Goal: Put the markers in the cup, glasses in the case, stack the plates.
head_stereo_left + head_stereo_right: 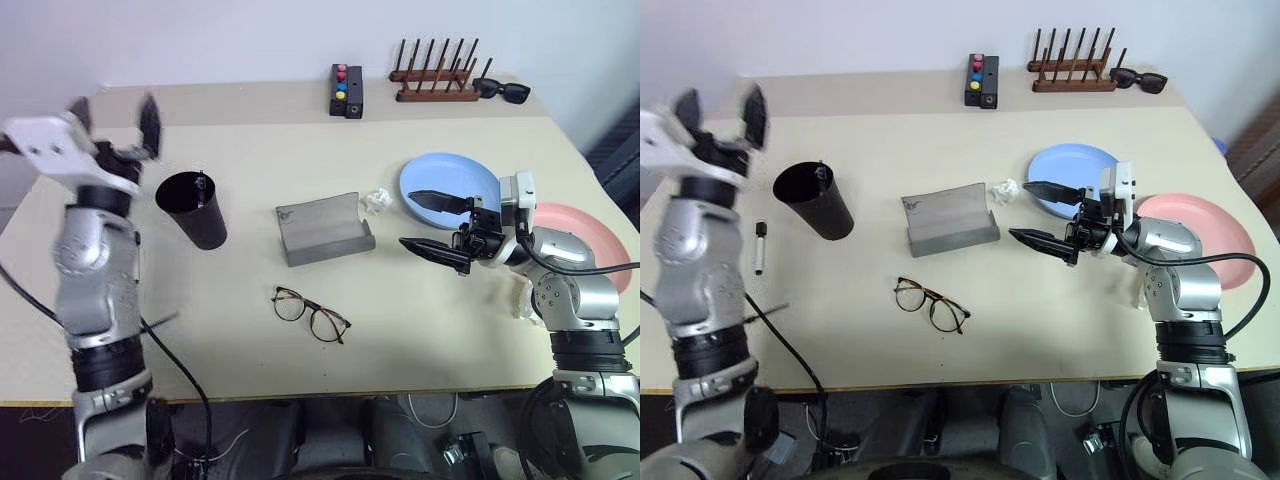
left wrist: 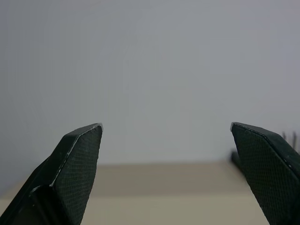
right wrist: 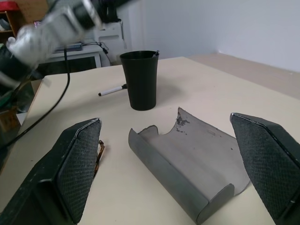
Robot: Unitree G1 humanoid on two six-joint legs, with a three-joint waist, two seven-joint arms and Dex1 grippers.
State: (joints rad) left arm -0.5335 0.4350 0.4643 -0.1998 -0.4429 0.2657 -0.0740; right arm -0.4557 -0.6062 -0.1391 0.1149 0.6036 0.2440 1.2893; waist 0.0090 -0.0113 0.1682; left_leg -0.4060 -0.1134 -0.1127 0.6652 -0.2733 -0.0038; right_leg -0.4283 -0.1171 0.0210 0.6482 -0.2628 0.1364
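Bare table fills the lower centre of the head view, broken only by the glasses. At centre the open case stands between the cup at left and the blue plate at right. In the right eye view a marker lies just left of the cup. Along the top edge a button box, rack and sunglasses crowd the upper right.

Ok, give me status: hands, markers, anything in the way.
Left hand open, raised above cup. Right hand open, empty, beside open case. One marker in cup, white marker on table. Nothing blocking.
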